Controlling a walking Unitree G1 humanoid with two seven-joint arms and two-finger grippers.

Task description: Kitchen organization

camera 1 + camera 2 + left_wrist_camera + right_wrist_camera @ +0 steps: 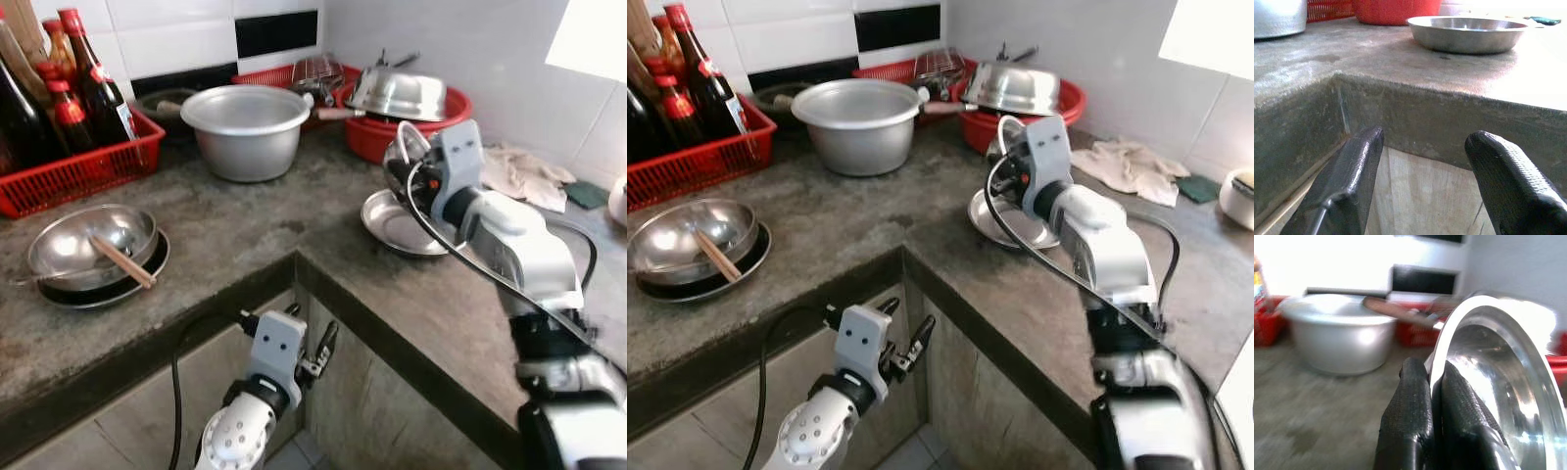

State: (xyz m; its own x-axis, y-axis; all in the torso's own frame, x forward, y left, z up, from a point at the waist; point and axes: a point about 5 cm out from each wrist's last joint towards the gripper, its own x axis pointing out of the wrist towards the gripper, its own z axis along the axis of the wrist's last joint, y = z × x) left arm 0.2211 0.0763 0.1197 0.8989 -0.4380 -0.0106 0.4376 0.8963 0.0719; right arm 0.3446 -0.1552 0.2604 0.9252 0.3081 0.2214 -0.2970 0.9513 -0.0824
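Right arm: I had it reaching forward over the counter (245, 235), the right tool (1432, 382) raised above the corner, its two fingers (1410, 411) clamped on the rim of a steel plate (1498, 382) held on edge, tilted.
Left arm: it hung low in front of the counter's edge, below the top; the left tool (1422, 161) pointed at the concrete face, fingers apart, gripping nothing.
Second plate: another steel plate (397, 225) lay flat on the counter near the corner, directly under the right tool.
Hard to see: my right wrist view was blurred; the arm covered much of the flat plate from the head cameras.
Counts: I counted two plates near the corner, one large pot (247, 127), one steel bowl (93, 245) with a wooden stick across it, several bottles (93, 88) in a red basket (78, 171), one red basin (392, 132) carrying a steel lid.
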